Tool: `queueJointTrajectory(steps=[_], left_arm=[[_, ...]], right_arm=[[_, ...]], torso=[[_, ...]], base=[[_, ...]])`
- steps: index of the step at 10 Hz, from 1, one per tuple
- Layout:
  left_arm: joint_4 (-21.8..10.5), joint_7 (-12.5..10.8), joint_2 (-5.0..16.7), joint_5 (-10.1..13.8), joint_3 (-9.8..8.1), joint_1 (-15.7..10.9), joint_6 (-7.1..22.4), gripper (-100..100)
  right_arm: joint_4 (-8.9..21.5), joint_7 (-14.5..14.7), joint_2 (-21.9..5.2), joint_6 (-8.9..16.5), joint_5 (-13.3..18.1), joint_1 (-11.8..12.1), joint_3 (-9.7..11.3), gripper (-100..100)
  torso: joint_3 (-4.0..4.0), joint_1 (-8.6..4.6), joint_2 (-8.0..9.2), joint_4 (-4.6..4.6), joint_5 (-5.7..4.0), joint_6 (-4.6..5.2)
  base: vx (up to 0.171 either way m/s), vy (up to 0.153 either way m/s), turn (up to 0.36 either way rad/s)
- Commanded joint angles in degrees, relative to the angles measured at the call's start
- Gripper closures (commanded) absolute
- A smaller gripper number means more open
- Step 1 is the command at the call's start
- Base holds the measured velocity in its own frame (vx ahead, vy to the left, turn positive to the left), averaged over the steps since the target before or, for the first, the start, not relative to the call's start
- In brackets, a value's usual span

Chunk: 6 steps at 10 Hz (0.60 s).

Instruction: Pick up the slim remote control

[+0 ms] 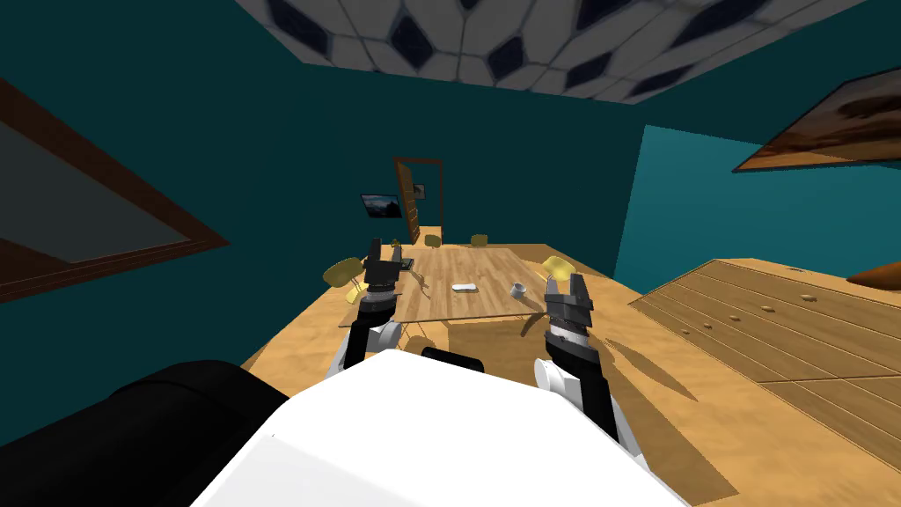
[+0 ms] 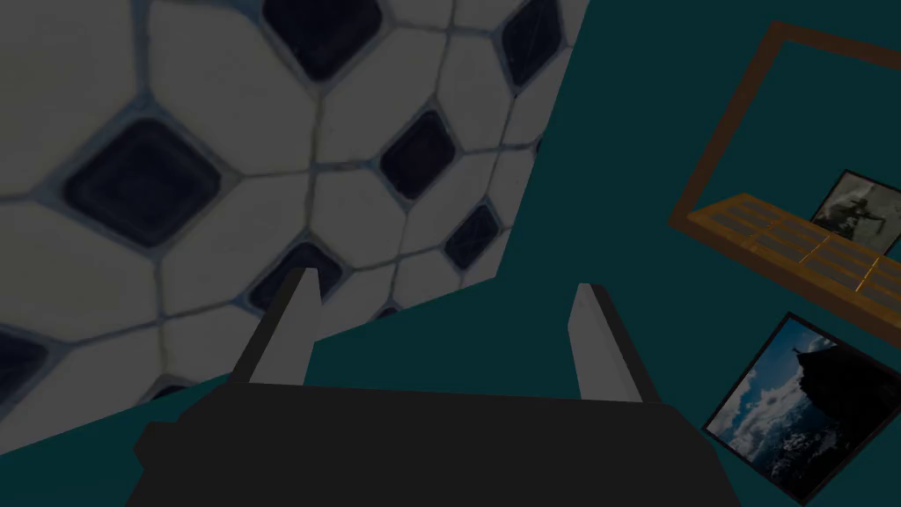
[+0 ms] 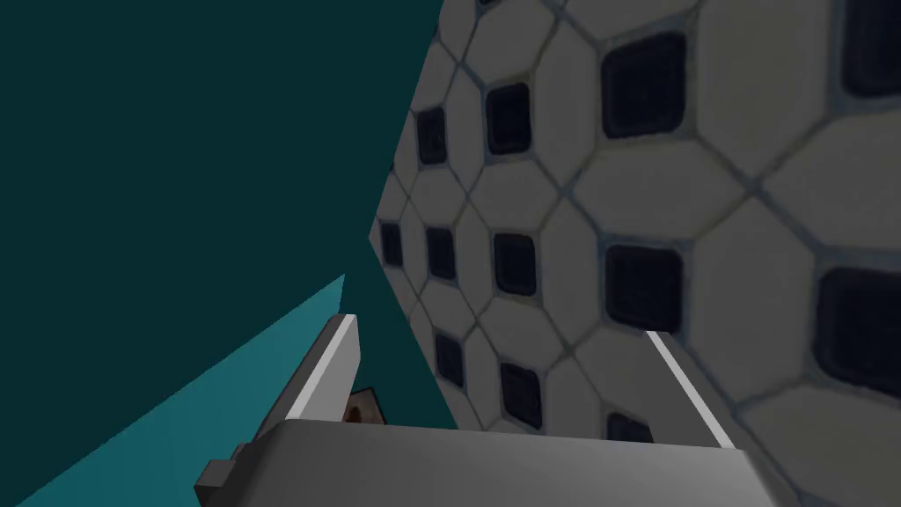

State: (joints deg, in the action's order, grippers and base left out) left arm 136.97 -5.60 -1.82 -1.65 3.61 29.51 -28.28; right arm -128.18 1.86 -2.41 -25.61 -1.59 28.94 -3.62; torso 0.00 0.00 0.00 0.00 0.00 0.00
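A slim white remote control [image 1: 464,287] lies flat near the middle of a wooden table [image 1: 457,304] some way ahead of me. Both arms are raised in front of my chest, well short of the remote. My left gripper [image 1: 384,250] stands at the table's near left corner, fingers [image 2: 286,330] wide apart and nothing between them. Over at the table's near right corner my right gripper [image 1: 564,283] is open too, its fingers [image 3: 327,370] bare.
A small grey cup [image 1: 518,289] stands on the table just right of the remote. Yellow chairs [image 1: 343,273] ring the table. A long wooden dresser [image 1: 774,326] runs along the right. A dark sofa arm [image 1: 132,431] is at my near left. A door [image 1: 412,201] stands open behind the table.
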Motion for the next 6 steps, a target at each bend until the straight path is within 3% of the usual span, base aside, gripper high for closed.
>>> queueJointTrajectory(steps=[1,6], left_arm=[[0.0,0.0,0.0,0.0,0.0,0.0,0.0,0],[0.0,0.0,0.0,0.0,0.0,0.0,0.0,0]], right_arm=[[0.6,-0.4,-1.1,0.0,-0.6,0.1,-0.3,-100],[5.4,-2.1,-5.7,0.0,-2.1,1.2,-1.0,-100]], torso=[[0.0,0.0,0.0,0.0,0.0,0.0],[0.09,-0.08,0.15,0.03,-0.02,-0.03]], base=[[-0.019,-0.012,0.254],[-0.041,-0.015,0.39]])
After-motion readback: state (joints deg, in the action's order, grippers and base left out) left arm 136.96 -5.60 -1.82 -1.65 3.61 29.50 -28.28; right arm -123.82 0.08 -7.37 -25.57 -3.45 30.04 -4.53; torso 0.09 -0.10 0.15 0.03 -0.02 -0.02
